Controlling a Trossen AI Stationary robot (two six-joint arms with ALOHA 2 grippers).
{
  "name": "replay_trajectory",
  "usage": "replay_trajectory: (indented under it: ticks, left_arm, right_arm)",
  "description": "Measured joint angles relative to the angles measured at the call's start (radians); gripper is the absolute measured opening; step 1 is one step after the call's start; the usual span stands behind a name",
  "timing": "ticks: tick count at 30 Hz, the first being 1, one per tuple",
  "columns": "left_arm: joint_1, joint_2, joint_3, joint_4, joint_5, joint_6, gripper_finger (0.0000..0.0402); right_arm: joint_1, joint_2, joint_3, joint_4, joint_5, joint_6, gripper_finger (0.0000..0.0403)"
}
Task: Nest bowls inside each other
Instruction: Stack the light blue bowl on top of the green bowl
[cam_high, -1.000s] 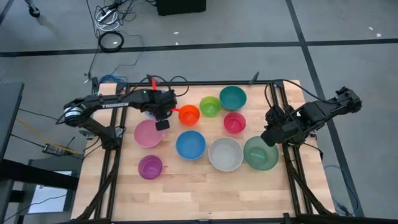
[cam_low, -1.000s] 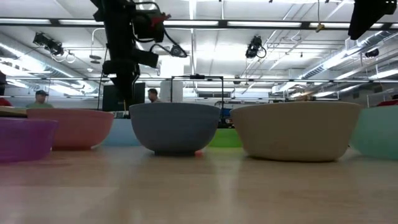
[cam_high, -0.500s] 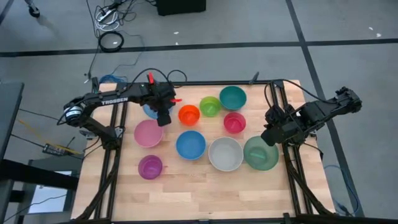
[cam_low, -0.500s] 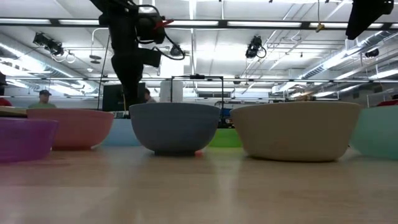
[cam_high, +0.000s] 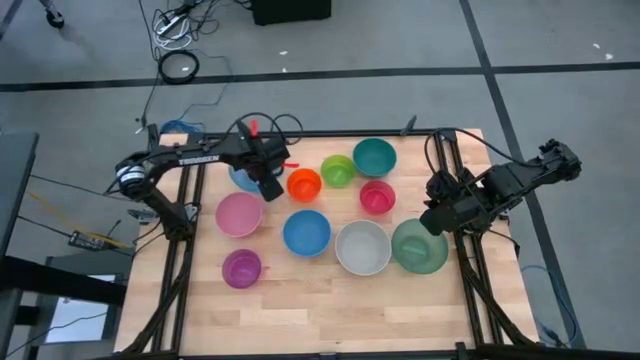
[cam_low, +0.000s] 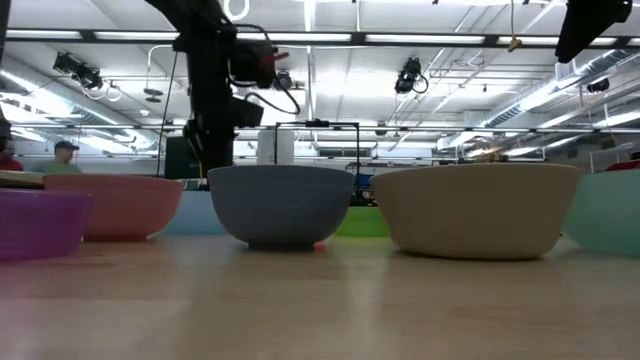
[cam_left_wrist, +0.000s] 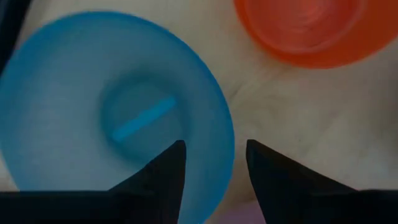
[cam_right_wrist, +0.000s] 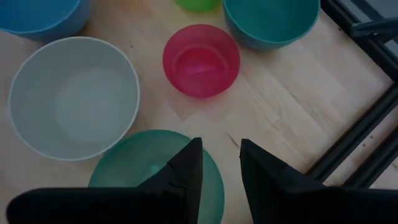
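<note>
Several small bowls stand upright on the wooden table. A light blue bowl (cam_high: 241, 178) (cam_left_wrist: 112, 106) sits at the far left, with an orange bowl (cam_high: 303, 184) to its right. My left gripper (cam_high: 269, 188) (cam_left_wrist: 214, 163) hovers open over the light blue bowl's right rim (cam_left_wrist: 222, 146), one finger above the inside and one outside, touching nothing. My right gripper (cam_high: 432, 220) (cam_right_wrist: 221, 165) hangs open above the far rim of the green bowl (cam_high: 419, 247) at the right. No bowl sits inside another.
Lime (cam_high: 338, 170), teal (cam_high: 374, 157) and magenta (cam_high: 377, 197) bowls stand at the far middle. Pink (cam_high: 239, 214), blue (cam_high: 306, 232) and white (cam_high: 362, 247) bowls fill the middle row. A purple bowl (cam_high: 241, 268) stands near left. Bare wood lies along the near edge (cam_high: 330, 320).
My left gripper has moved from beside the pink bowl's far rim toward the table's right and far edges, and now stands over the light blue bowl's right rim. Its wrist has rolled. The bowls and my right arm have kept still.
</note>
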Motion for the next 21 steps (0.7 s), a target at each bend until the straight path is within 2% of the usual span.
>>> replay_trajectory:
  ticks: [6, 17, 19, 21]
  left_arm:
    - [0.0, 0.059, 0.0, -0.001, -0.023, -0.056, 0.0178]
    - [0.0, 0.169, 0.0, 0.013, -0.044, -0.057, 0.0177]
    - [0.0, 0.19, 0.0, 0.028, -0.052, -0.028, 0.0168]
    - [-0.001, 0.206, 0.0, 0.029, -0.052, 0.0, 0.0138]
  right_arm:
    - [0.026, 0.002, 0.0, 0.001, 0.0, 0.035, 0.0096]
    - [0.04, 0.034, 0.0, 0.004, 0.0, 0.059, 0.0096]
    - [0.04, 0.044, 0.0, 0.004, 0.0, 0.054, 0.0096]
    - [0.04, 0.052, 0.0, 0.003, 0.0, 0.052, 0.0096]
